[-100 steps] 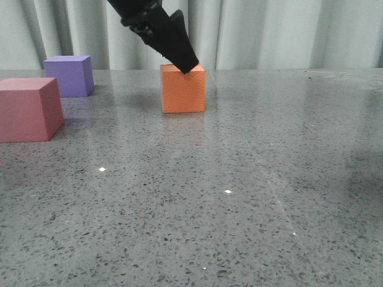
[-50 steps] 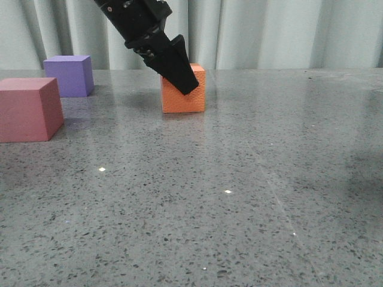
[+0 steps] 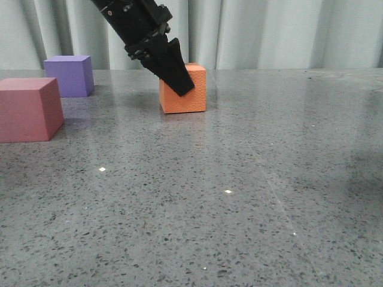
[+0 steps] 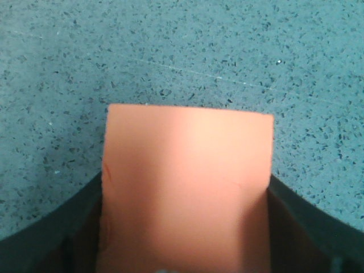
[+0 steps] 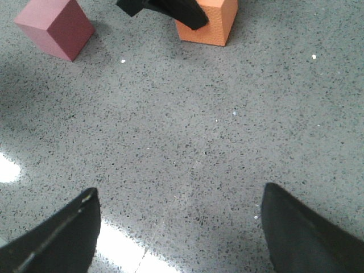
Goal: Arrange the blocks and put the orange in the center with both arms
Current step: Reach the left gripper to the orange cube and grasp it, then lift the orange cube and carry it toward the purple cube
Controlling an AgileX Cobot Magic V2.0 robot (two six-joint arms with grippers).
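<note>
The orange cube (image 3: 192, 98) sits mid-table toward the back, with my left gripper (image 3: 182, 87) reaching down from the upper left and shut on it. In the left wrist view the cube (image 4: 187, 170) fills the space between the dark fingers (image 4: 79, 227), which press on both of its sides. At the left edge stands the pink-red cube (image 3: 27, 110), and behind it the purple cube (image 3: 70, 75). My right gripper (image 5: 179, 196) hangs open over bare table, well short of the orange cube (image 5: 213, 25) and the pink-red cube (image 5: 54, 25).
The grey speckled tabletop (image 3: 239, 197) runs wide to the front and right. A pale curtain (image 3: 287, 33) hangs behind the table's far edge. Bright light patches (image 5: 122, 250) glare on the surface below the right gripper.
My left gripper has come down from the orange cube's top edge to around its sides. The cube has shifted and turned slightly. The other cubes have not moved.
</note>
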